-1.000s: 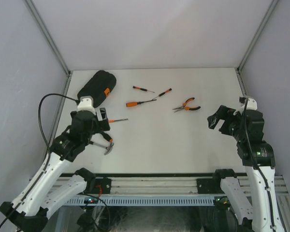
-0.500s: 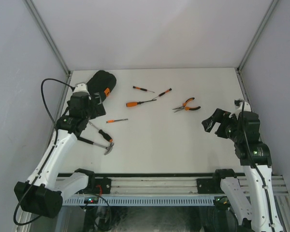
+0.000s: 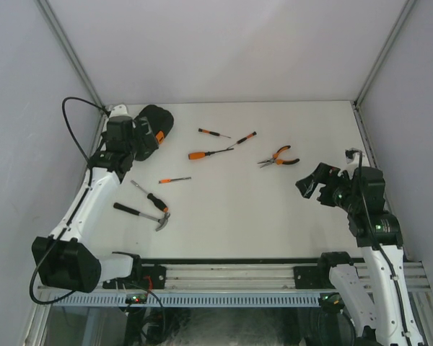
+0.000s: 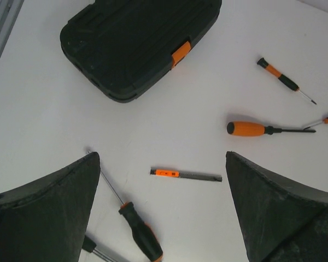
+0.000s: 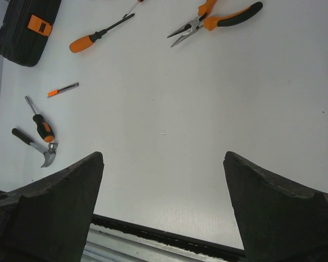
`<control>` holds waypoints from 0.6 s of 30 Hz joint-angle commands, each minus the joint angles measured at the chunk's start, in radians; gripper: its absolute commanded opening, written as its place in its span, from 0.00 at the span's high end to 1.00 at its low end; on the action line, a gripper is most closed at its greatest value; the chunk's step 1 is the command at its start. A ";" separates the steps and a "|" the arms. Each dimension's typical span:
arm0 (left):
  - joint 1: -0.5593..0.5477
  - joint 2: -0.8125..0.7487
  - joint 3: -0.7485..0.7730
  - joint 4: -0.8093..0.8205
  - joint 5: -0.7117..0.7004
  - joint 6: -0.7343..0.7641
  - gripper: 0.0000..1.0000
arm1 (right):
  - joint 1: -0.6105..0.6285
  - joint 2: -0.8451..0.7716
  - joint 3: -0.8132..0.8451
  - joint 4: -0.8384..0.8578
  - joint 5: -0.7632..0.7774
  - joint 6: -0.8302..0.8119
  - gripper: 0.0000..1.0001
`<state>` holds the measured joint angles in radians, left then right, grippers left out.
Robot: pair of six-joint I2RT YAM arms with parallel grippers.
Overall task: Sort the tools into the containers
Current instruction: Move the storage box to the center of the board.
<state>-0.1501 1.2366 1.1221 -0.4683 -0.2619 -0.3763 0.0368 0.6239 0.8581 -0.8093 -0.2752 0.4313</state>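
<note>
black ribbed tool case (image 3: 159, 119) is seen at the far-left corner of the surface (image 3: 274, 216), lid down, with the orange latch (image 4: 180, 53) on the long side that faces the loose tools. none of the tools is stowed yet, so the task is judged to be at its start: the case has to be opened first.

left gripper (image 4: 161, 158) is held over the surface just on the near side of the case, jaws wide apart, nothing between them. from it the case lies ahead and slightly to the left. the long axis of the case runs from near-left to far-right in the top view, and the latch sits close to the gripper's centre line. the left arm is judged clearly the nearer one for the latch.

right gripper (image 5: 163, 155) is likewise spread wide and empty, over bare surface on the right, well apart from the case. pliers (image 3: 279, 157) lie closest to it, further out and to its left, handles toward the right.

remaining tools are scattered between:
- orange-handled screwdriver (image 3: 209, 153), one thin screwdriver (image 3: 213, 132) and a second thin screwdriver (image 3: 247, 137) toward the far side
- short orange-marked bit (image 4: 186, 174) just ahead of the left gripper
- black-handled driver (image 3: 150, 196) and hammer (image 3: 141, 214) nearer the bases on the left, close together; contact cannot be told

risk noted: the latch is small, and the case may be pushed along instead of opened.
</note>
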 commanded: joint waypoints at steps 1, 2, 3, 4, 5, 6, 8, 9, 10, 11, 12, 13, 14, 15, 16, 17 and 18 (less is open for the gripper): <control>0.007 0.049 0.094 0.099 -0.042 -0.035 0.01 | 0.014 -0.018 -0.004 0.051 -0.018 0.030 0.09; 0.007 0.066 0.110 0.107 -0.051 -0.035 0.01 | 0.017 -0.019 -0.005 0.050 -0.019 0.032 0.09; 0.007 0.083 0.124 0.118 -0.060 -0.033 0.01 | 0.018 -0.021 -0.005 0.049 -0.020 0.032 0.09; 0.008 0.101 0.144 0.132 -0.067 -0.030 0.00 | 0.021 -0.024 -0.006 0.047 -0.019 0.033 0.09; 0.008 0.120 0.159 0.141 -0.073 -0.026 0.01 | 0.021 -0.025 -0.009 0.048 -0.018 0.034 0.09; 0.008 0.142 0.175 0.150 -0.079 -0.020 0.01 | 0.023 -0.025 -0.010 0.047 -0.018 0.034 0.09; 0.007 0.187 0.206 0.166 -0.091 -0.012 0.01 | 0.025 -0.024 -0.014 0.045 -0.017 0.034 0.09; 0.008 0.213 0.225 0.170 -0.096 -0.006 0.01 | 0.026 -0.025 -0.016 0.045 -0.016 0.034 0.09; 0.010 0.241 0.247 0.171 -0.099 0.003 0.02 | 0.027 -0.023 -0.018 0.043 -0.017 0.035 0.09; 0.012 0.268 0.269 0.171 -0.101 0.011 0.02 | 0.029 -0.022 -0.018 0.045 -0.016 0.036 0.09; 0.016 0.294 0.289 0.172 -0.101 0.017 0.02 | 0.030 -0.019 -0.019 0.045 -0.017 0.034 0.09; 0.022 0.317 0.307 0.178 -0.095 0.024 0.02 | 0.032 -0.016 -0.019 0.046 -0.015 0.034 0.09; 0.027 0.346 0.322 0.185 -0.090 0.031 0.02 | 0.034 -0.013 -0.020 0.048 -0.014 0.031 0.09; 0.036 0.368 0.335 0.195 -0.081 0.040 0.02 | 0.036 -0.007 -0.020 0.049 -0.013 0.029 0.09; 0.046 0.391 0.349 0.206 -0.072 0.045 0.02 | 0.037 -0.001 -0.019 0.050 -0.011 0.027 0.09; 0.057 0.414 0.363 0.213 -0.061 0.046 0.02 | 0.038 0.006 -0.020 0.052 -0.009 0.025 0.09; 0.069 0.437 0.379 0.218 -0.047 0.044 0.02 | 0.039 0.015 -0.022 0.055 -0.006 0.023 0.09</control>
<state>-0.1246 1.6115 1.4075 -0.3138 -0.3332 -0.3634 0.0673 0.6151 0.8341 -0.8032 -0.2901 0.4526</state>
